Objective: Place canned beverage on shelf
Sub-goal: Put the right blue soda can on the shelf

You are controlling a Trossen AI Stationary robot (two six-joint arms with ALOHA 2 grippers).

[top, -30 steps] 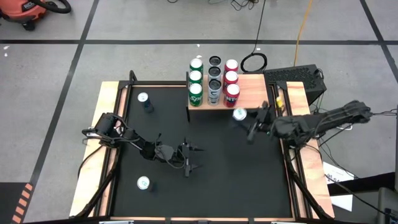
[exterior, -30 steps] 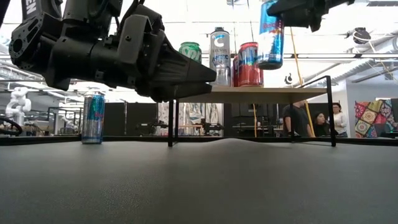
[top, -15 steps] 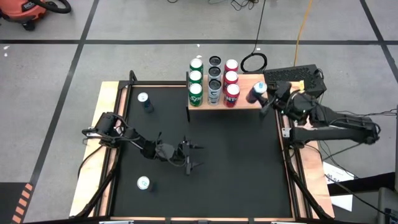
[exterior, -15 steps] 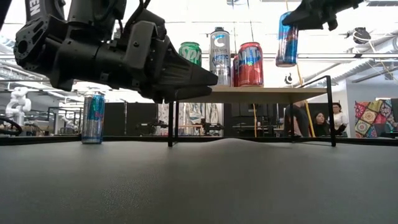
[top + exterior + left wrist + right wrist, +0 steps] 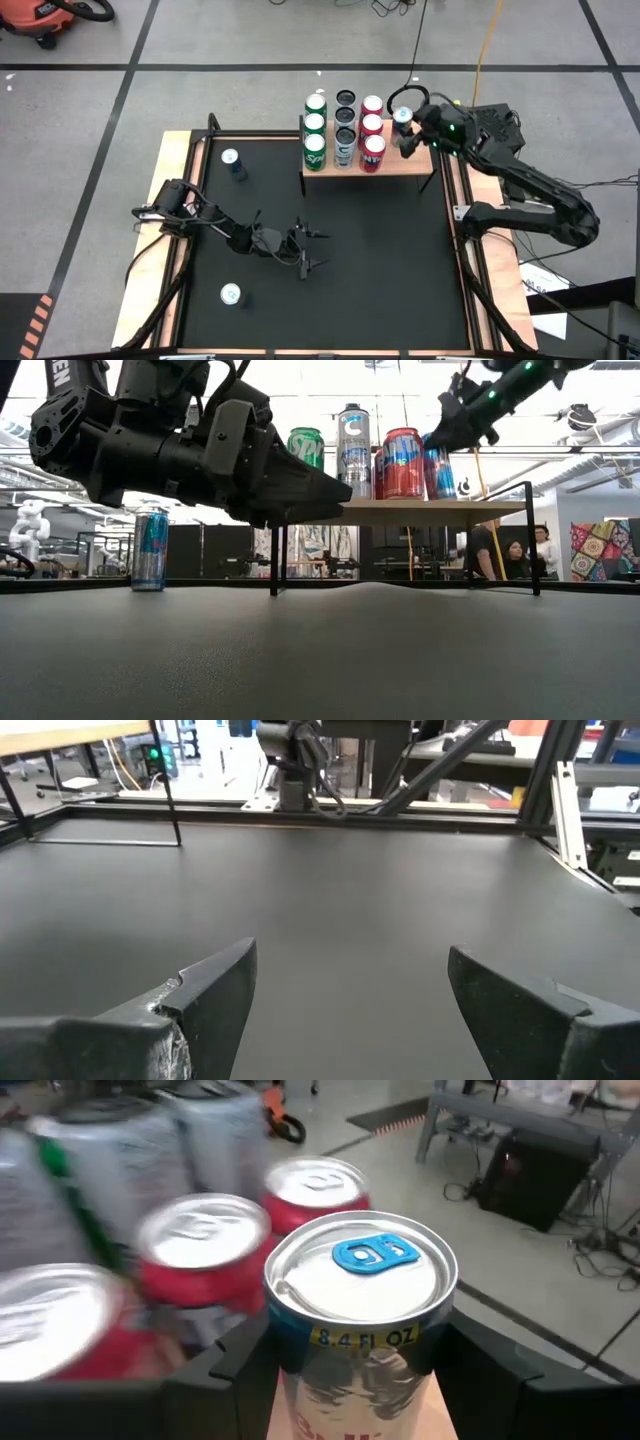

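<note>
Slim blue energy-drink can point(image 5: 360, 1330) is held by its sides in the right end effector point(image 5: 408, 133), over the shelf point(image 5: 412, 163) just beside the red cans point(image 5: 372, 125). Judged rigid, smooth, slippery; mid-wall grip suits. Whether it rests on the plank cannot be told. Blue pull tab is seen only from the right wrist. Left end effector point(image 5: 345, 995) hangs wide, empty, over the bench mat point(image 5: 380, 260).
</note>
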